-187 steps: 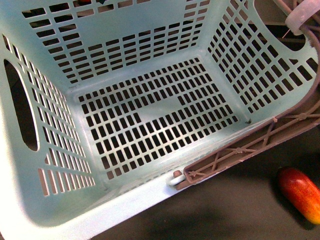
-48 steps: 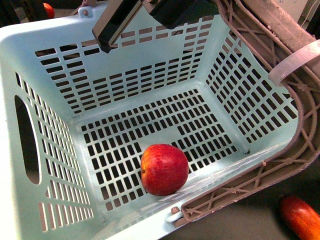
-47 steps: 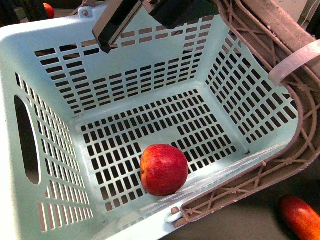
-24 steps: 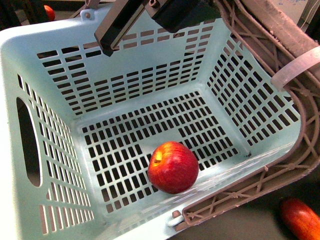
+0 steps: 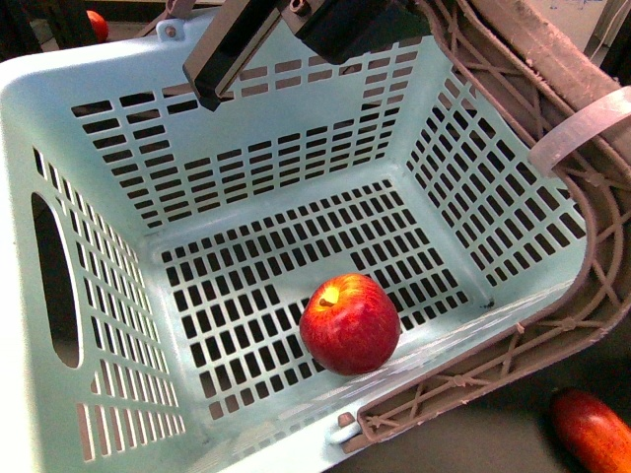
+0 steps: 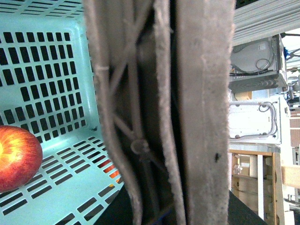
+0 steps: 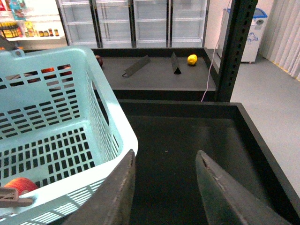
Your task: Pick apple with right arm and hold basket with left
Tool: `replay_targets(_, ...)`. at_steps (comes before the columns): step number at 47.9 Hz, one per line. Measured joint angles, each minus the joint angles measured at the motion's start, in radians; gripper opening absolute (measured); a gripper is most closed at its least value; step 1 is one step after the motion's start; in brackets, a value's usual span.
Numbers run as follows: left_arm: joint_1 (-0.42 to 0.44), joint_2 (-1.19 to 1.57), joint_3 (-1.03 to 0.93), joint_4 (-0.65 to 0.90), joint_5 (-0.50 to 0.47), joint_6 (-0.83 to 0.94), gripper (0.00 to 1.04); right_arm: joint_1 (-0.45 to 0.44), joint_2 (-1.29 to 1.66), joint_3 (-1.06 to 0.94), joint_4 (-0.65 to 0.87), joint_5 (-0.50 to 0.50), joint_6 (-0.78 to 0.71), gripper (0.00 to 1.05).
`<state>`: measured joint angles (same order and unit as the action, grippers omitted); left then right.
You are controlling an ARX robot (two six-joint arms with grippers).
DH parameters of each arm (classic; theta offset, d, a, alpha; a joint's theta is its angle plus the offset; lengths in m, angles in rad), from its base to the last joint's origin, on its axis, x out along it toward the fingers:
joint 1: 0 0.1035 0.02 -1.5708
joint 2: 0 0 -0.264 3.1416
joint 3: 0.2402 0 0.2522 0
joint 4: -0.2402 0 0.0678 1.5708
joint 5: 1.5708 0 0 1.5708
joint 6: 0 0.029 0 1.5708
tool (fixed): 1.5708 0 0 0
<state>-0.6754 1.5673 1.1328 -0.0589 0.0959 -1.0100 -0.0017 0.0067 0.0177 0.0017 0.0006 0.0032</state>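
The light-turquoise basket [image 5: 89, 108] fills the front view, tilted and close to the camera. The red apple [image 5: 350, 323] lies on its slotted floor against the near wall, with its yellowish stem dimple facing up. It also shows in the left wrist view [image 6: 16, 157] and just peeks out in the right wrist view [image 7: 21, 184]. My left gripper [image 6: 173, 154] is shut on the basket's brown swing handle [image 6: 119, 117]. My right gripper [image 7: 165, 154] is open and empty. It is outside the basket [image 7: 70, 117], beside its rim and above a dark surface.
An elongated red-and-yellow fruit [image 5: 592, 434] lies on the dark surface outside the basket's near right corner. A black arm part [image 5: 222, 59] hangs over the far wall. A black post [image 7: 239, 47], a yellow fruit [image 7: 192, 59] and a raised black tray edge [image 7: 262, 140] stand beyond.
The basket was empty 3.9 s ago and now holds the apple. Over the last second the apple rolled to the right along the near wall and turned stem-up.
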Motion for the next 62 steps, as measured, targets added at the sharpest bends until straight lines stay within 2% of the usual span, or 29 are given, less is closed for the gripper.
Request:
replay_targets(12,0.000,0.000,0.000,0.000,0.000,0.000,0.16,0.000,0.000,0.000,0.000,0.000,0.000,0.75)
replay_targets(17,0.000,0.000,0.000,0.000,0.000,0.000,0.16,0.000,0.000,0.000,0.000,0.000,0.000,0.96)
replay_targets(18,-0.003,0.000,0.000,0.003,-0.016,-0.007,0.16,0.000,0.000,0.000,0.000,0.000,0.000,0.98)
replay_targets(22,-0.024,0.000,0.000,0.029,-0.352,-0.211,0.16,0.000,0.000,0.000,0.000,-0.002,0.000,0.96)
replay_targets(23,-0.023,0.000,0.000,0.029,-0.404,-0.263,0.16,0.000,0.000,0.000,0.000,0.000,0.000,0.96)
replay_targets(26,-0.004,0.000,0.000,0.029,-0.494,-0.360,0.16,0.000,-0.002,0.000,0.000,0.000,0.000,0.96)
replay_targets(29,0.028,-0.002,0.000,0.025,-0.531,-0.431,0.16,0.000,-0.002,0.000,0.000,0.000,0.000,0.96)
replay_targets(37,0.141,-0.011,-0.014,0.001,-0.538,-0.544,0.16,0.000,-0.002,0.000,0.000,0.000,0.000,0.96)
replay_targets(45,0.254,0.005,-0.018,-0.027,-0.492,-0.613,0.16,0.000,-0.002,0.000,0.000,0.000,0.000,0.96)
replay_targets(62,0.433,0.226,0.053,-0.033,-0.393,-0.603,0.16,0.000,-0.002,0.000,0.000,0.000,0.000,0.96)
